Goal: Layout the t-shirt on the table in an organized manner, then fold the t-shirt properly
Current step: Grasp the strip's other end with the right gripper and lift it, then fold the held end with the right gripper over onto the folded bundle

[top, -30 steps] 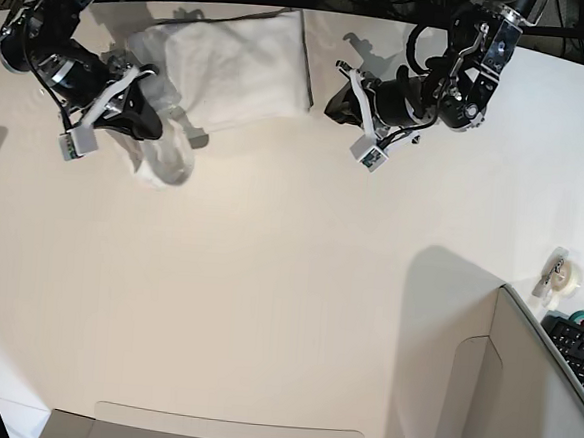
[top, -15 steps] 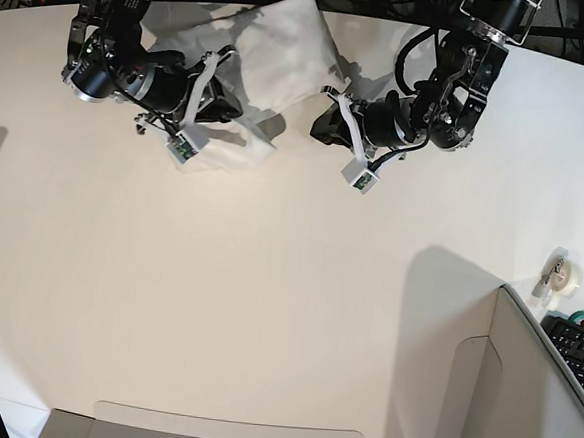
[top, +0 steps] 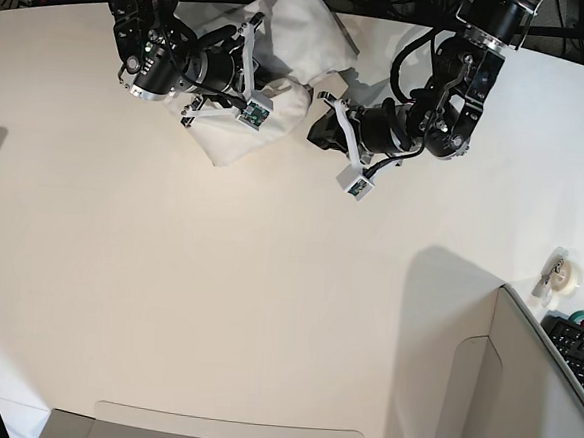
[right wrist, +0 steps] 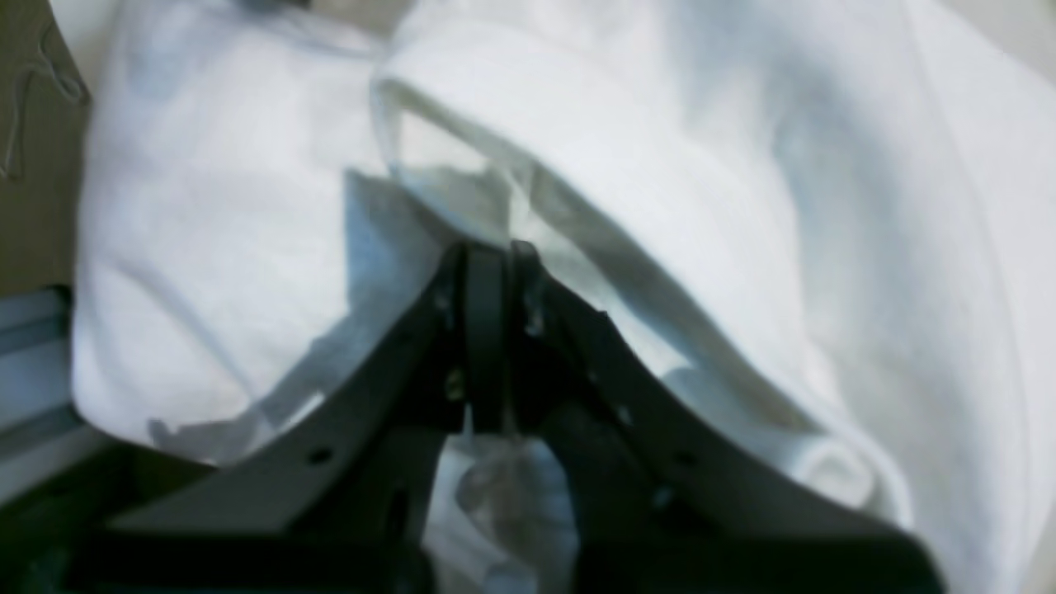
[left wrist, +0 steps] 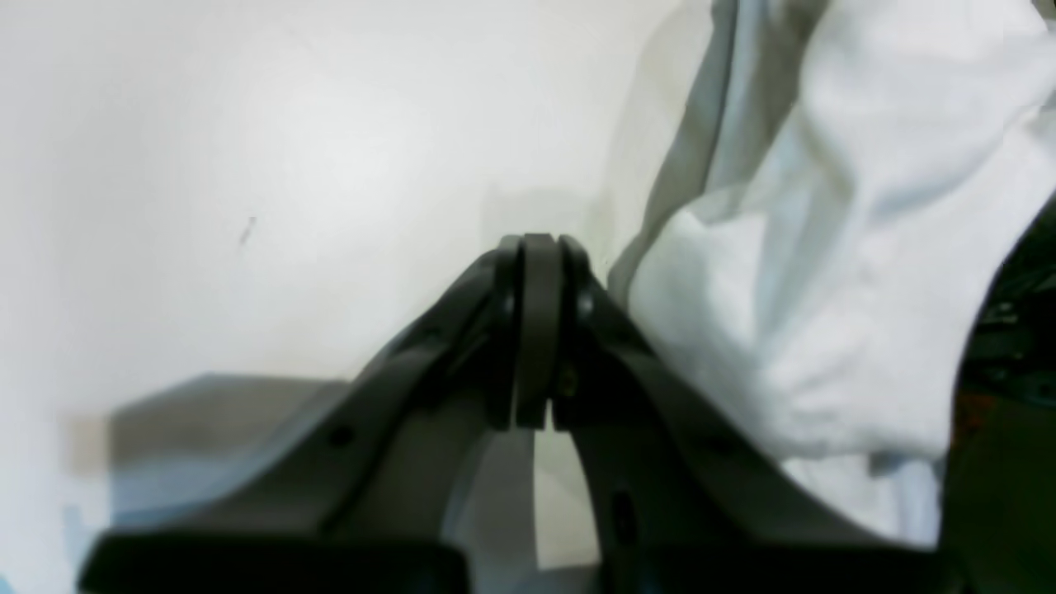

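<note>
The white t-shirt (top: 307,35) lies bunched in a heap at the far middle of the table (top: 268,277), with no print showing. On the left of the base view, my right gripper (top: 262,77) is shut on a fold of the t-shirt (right wrist: 660,165), and cloth drapes over and under its fingertips (right wrist: 483,272). My left gripper (top: 318,133) is just right of the heap, low over the table. Its jaws are pressed together with nothing between them (left wrist: 536,247). The t-shirt (left wrist: 825,289) hangs close beside it.
A tape roll (top: 561,273) sits at the right edge of the table. Beside it are a black keyboard (top: 578,351) and a grey box-like panel (top: 520,395) at the lower right. Dark cables run behind the curved far edge.
My right arm has swung right and toward the far edge, dragging its part of the t-shirt over the rest of the heap. The left arm has shifted slightly left toward the shirt.
</note>
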You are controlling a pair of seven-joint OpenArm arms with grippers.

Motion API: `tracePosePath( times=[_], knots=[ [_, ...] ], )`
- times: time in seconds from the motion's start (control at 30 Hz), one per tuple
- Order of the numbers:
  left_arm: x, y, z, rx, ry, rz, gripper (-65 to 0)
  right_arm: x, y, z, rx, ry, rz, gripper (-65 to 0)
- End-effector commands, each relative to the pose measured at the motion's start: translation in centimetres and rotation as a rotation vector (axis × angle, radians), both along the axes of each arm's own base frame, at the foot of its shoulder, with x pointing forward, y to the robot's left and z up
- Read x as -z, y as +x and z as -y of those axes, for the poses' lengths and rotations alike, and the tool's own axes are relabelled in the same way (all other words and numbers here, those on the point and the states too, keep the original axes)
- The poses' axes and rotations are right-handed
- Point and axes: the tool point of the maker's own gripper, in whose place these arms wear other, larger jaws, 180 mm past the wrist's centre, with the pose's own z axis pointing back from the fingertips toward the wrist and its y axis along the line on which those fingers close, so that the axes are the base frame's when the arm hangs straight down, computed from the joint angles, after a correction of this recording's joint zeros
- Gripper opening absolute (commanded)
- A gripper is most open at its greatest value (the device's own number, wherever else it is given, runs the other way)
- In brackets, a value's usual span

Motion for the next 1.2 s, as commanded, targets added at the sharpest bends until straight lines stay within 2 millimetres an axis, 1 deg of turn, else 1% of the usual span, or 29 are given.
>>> tracePosePath(
  times=[0.0, 0.13, 0.17, 0.27, 0.3, 0.4, 0.47, 0.5, 0.6, 0.7, 0.8, 0.87, 0.93, 1.0, 1.03, 1.13, 1.17],
  knots=[
    [3.7, -2.0, -5.3, -0.002, 0.288, -0.101, -65.0, -0.1, 0.3, 0.5, -0.007, -0.016, 0.012, -65.0],
    [3.6, -1.9, -5.3, -0.001, 0.289, -0.099, -65.0, 0.1, 0.3, 1.2, -0.011, -0.037, 0.012, -64.8],
    [3.6, -1.8, -5.3, -0.002, 0.289, -0.097, -65.0, 0.1, 0.3, 1.4, -0.013, -0.042, 0.013, -62.6],
    [3.2, -1.0, -5.3, -0.004, 0.289, -0.079, -65.0, 0.1, 0.2, 1.8, -0.018, -0.051, 0.014, -52.4],
    [3.1, -0.8, -5.3, -0.005, 0.289, -0.076, -65.0, 0.0, 0.2, 1.9, -0.018, -0.052, 0.020, -48.2],
    [3.0, -0.7, -5.3, -0.005, 0.289, -0.074, -65.0, -1.0, 0.2, 1.6, -0.026, -0.042, 0.052, -38.8],
    [3.0, -0.7, -5.2, -0.005, 0.288, -0.074, -65.0, -1.0, 0.0, 2.2, -0.030, -0.057, 0.055, -35.0],
    [3.0, -0.6, -5.2, -0.005, 0.288, -0.073, -65.0, -1.0, 0.0, 2.3, -0.033, -0.062, 0.056, -34.1],
    [3.0, -0.6, -5.2, -0.005, 0.287, -0.071, -65.0, -1.0, 0.0, 2.5, -0.036, -0.068, 0.058, -33.8],
    [3.0, -0.6, -5.3, -0.005, 0.289, -0.071, -65.0, -1.3, 0.5, 2.7, -0.027, -0.069, 0.073, -33.8],
    [3.0, -0.6, -5.3, -0.006, 0.288, -0.070, -65.0, -2.3, 1.7, 2.3, -0.030, -0.031, 0.098, -33.8],
    [3.0, -0.6, -5.3, -0.006, 0.288, -0.070, -65.0, -3.3, 2.4, 2.7, -0.009, 0.026, 0.099, -33.8],
    [2.9, -0.4, -5.2, -0.007, 0.286, -0.066, -65.0, -4.6, 3.3, 2.6, 0.014, 0.096, 0.108, -33.8],
    [2.4, 0.6, -5.2, -0.010, 0.287, -0.046, -65.0, -6.0, 4.1, 3.1, 0.044, 0.160, 0.119, -33.8],
    [2.4, 0.7, -5.3, -0.012, 0.289, -0.047, -65.0, -6.7, 4.4, 3.3, 0.053, 0.195, 0.124, -33.8],
    [3.4, 0.6, -6.0, -0.022, 0.304, -0.080, -65.0, -9.1, 5.0, 3.1, 0.071, 0.328, 0.132, -33.8],
    [3.5, 0.8, -5.6, -0.025, 0.298, -0.084, -65.0, -9.8, 5.1, 3.0, 0.073, 0.368, 0.133, -33.8]
  ],
)
